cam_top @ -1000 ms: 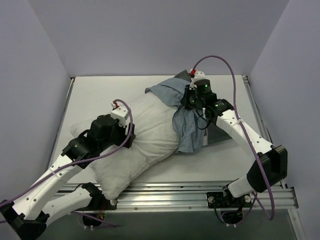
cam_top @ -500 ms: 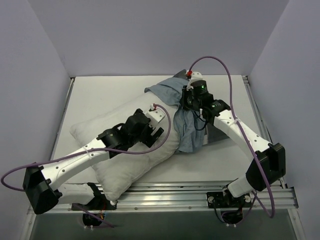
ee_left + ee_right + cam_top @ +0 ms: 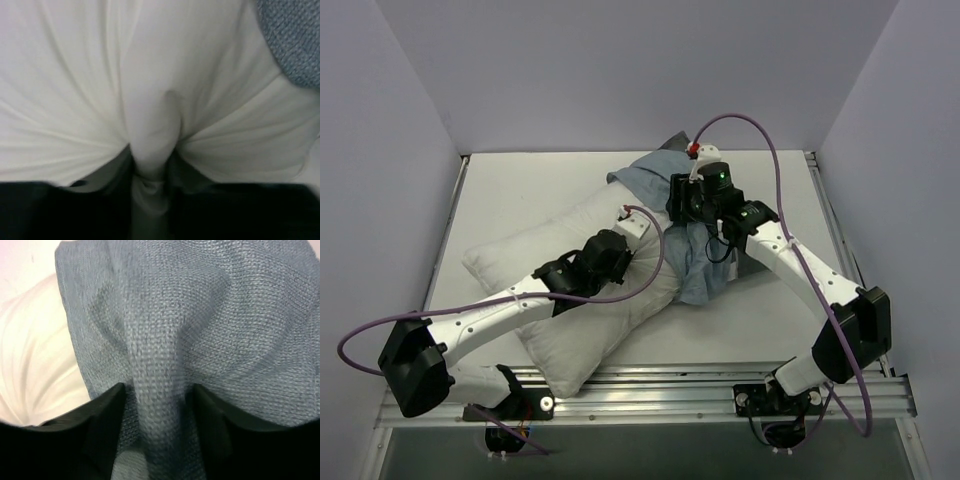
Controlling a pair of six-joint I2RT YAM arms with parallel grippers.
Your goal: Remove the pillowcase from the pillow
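The white pillow (image 3: 582, 335) lies slantwise across the table, its far end still inside the bunched blue-grey pillowcase (image 3: 655, 185). A dark grey part of the pillowcase (image 3: 760, 265) lies flat under the right arm. My left gripper (image 3: 628, 262) presses into the pillow's middle. In the left wrist view it (image 3: 152, 175) is shut on a pinched fold of the pillow (image 3: 150, 75), with the pillowcase (image 3: 295, 40) at the upper right. My right gripper (image 3: 682, 205) is on the pillowcase. In the right wrist view it (image 3: 156, 405) is open, its fingers apart around a ridge of the pillowcase (image 3: 200, 315), the pillow (image 3: 35, 355) at left.
The white table (image 3: 520, 185) is walled in on the left, back and right. An aluminium rail (image 3: 670, 385) runs along the near edge, under the pillow's near corner. Purple cables loop above both wrists.
My left arm swung right across the pillow and its gripper closed on a fold of it. My right gripper opened from its grip on the pillowcase and shifted slightly left.
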